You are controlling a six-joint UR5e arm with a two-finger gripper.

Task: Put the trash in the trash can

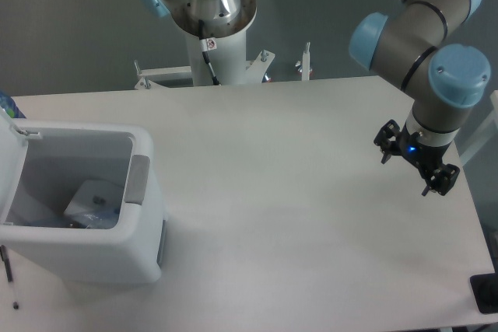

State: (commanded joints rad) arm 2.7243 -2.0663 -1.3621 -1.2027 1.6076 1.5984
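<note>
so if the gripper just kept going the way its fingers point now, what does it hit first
Most likely bare table. The gripper hangs open and empty at the right side, fingers tilted downward, with nothing under it. The trash can is far off to the left. The exact tilt is hard to judge from this one view.

One fixed camera here, set high at the table's (296, 192) near edge, looking down and across toward the arm's base (214, 33) at the far side.

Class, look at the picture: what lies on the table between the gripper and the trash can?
Nothing: in the camera view only bare white table stretches between the gripper and the trash can.
</note>
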